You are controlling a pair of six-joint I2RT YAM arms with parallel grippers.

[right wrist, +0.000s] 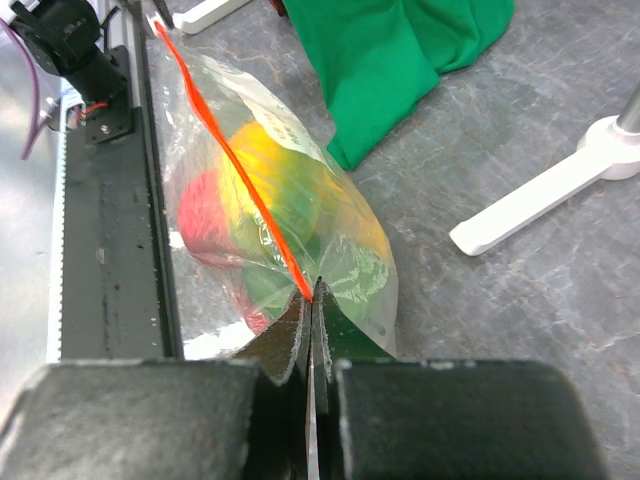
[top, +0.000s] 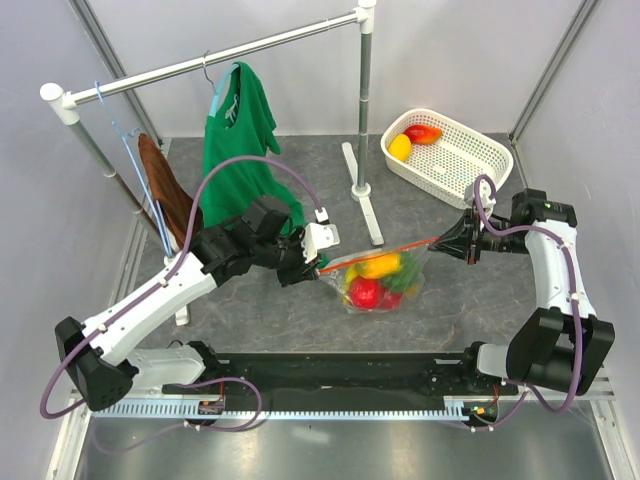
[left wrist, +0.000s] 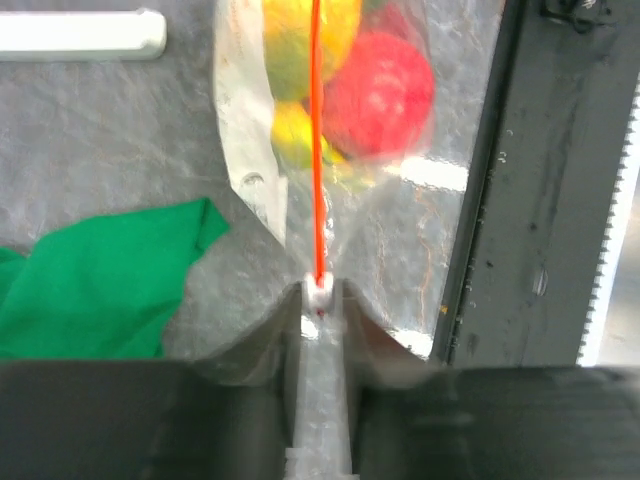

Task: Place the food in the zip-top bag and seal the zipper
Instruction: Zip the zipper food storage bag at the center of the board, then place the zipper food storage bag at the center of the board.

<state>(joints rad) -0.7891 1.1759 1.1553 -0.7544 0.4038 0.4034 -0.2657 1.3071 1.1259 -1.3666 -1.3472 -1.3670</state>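
Observation:
The zip-top bag point(top: 384, 283) hangs just above the table, stretched between my two grippers. Food fills it: a red piece point(top: 364, 293) point(left wrist: 378, 95), a yellow one point(top: 380, 265) point(right wrist: 265, 150) and a green one point(top: 403, 274). The orange-red zipper point(top: 385, 251) point(left wrist: 317, 150) point(right wrist: 240, 160) runs taut along the top. My left gripper point(top: 318, 268) point(left wrist: 320, 295) is slightly open around the zipper's white end piece point(left wrist: 320, 292). My right gripper point(top: 440, 243) point(right wrist: 312, 295) is shut on the bag's opposite corner at the strip's end. A mango point(top: 423, 133) and a lemon point(top: 400, 147) lie in the white basket point(top: 500, 150).
A green shirt point(top: 235, 160) point(right wrist: 390, 60) and a brown cloth point(top: 165, 190) hang from the white rack point(top: 365, 100) at the back. The rack's foot point(right wrist: 540, 200) lies behind the bag. The black arm rail point(top: 330, 370) point(left wrist: 520, 200) runs along the near edge.

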